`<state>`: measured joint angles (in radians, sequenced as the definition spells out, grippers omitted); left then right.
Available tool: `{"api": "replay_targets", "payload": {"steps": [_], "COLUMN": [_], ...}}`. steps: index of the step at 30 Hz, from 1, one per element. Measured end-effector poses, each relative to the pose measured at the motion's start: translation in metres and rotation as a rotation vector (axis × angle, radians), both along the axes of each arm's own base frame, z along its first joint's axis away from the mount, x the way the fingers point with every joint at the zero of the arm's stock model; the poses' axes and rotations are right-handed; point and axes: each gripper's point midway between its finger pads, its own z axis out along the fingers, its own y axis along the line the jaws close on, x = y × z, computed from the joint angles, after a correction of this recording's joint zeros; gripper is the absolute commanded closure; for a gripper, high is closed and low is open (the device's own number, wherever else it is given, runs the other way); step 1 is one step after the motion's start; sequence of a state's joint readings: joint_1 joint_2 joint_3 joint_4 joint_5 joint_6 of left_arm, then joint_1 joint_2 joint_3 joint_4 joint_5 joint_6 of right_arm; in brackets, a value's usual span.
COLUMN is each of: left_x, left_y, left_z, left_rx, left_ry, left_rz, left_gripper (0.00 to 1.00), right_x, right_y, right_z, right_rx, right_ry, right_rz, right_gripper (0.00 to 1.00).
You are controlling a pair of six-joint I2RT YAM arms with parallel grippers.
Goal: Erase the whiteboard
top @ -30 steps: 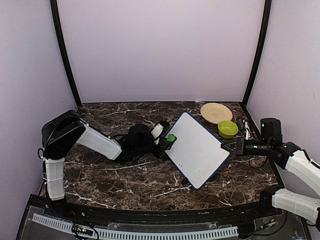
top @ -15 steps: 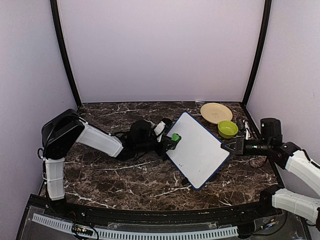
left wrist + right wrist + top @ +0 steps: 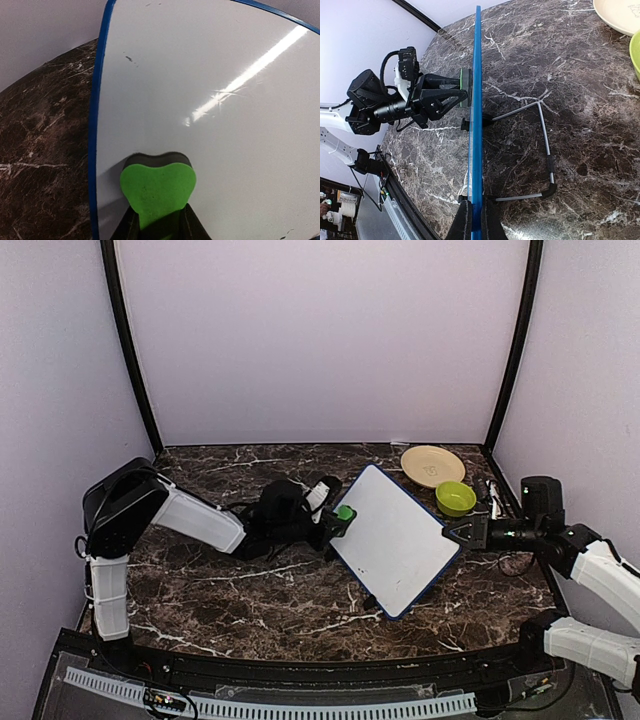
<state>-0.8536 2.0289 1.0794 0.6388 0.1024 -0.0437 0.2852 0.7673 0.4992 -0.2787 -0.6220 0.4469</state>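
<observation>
Left arm stretched rightward, left pincer [image 3: 338, 525] clamped on eraser [image 3: 157, 187]; right pincer [image 3: 453, 533], reaching leftward, grips whiteboard [image 3: 395, 540] edge.

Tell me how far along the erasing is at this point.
Mostly done: the whiteboard looks almost entirely white. In hand: the right gripper clamps its edge, while the left gripper presses the green eraser on it near the blue frame. Left: a few small dark specks, one above the eraser.

White shells cover my left arm [image 3: 195, 520] and right arm [image 3: 605, 575]; joints, cables [image 3: 387, 64] and left claw [image 3: 338, 523] are black.
</observation>
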Motion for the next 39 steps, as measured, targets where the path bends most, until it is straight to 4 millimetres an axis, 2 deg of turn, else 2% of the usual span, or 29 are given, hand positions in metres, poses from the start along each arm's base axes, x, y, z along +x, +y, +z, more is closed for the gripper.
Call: {"api": "replay_targets", "payload": {"steps": [2, 7, 9, 12, 20, 26, 31, 36, 39], "left_x": [-0.011, -0.060, -0.073, -0.078, -0.069, -0.069, -0.083, -0.118, -0.141], "left_y": [-0.011, -0.051, -0.060, -0.061, -0.030, -0.028, -0.040, -0.068, -0.078], "left_z": [0.003, 0.013, 0.015, 0.014, -0.010, -0.012, -0.011, -0.004, -0.008], "left_rx": [0.002, -0.027, -0.039, -0.054, -0.078, -0.095, -0.066, -0.046, -0.016], "left_ry": [-0.025, -0.083, -0.096, -0.097, -0.015, 0.011, -0.035, -0.095, -0.124], "left_rz": [-0.026, -0.145, -0.171, -0.168, -0.115, -0.100, -0.114, -0.190, -0.234], "left_gripper": [1.00, 1.00, 1.00, 1.00, 1.00, 1.00, 1.00, 1.00, 1.00], "right_x": [0.000, 0.000, 0.000, 0.000, 0.000, 0.000, 0.000, 0.000, 0.000], "right_y": [-0.001, -0.001, -0.001, -0.001, -0.001, 0.000, 0.000, -0.001, 0.000], "right_z": [0.000, -0.001, -0.001, 0.000, 0.000, 0.000, 0.001, 0.001, 0.001], "right_rx": [-0.003, -0.005, -0.005, -0.004, -0.003, -0.001, -0.001, -0.001, -0.001], "right_ry": [0.001, 0.001, 0.000, 0.000, -0.002, -0.002, -0.003, -0.005, -0.005], "right_rz": [-0.004, -0.005, -0.006, -0.004, -0.003, -0.001, -0.002, -0.002, -0.001], "right_gripper": [1.00, 1.00, 1.00, 1.00, 1.00, 1.00, 1.00, 1.00, 1.00]}}
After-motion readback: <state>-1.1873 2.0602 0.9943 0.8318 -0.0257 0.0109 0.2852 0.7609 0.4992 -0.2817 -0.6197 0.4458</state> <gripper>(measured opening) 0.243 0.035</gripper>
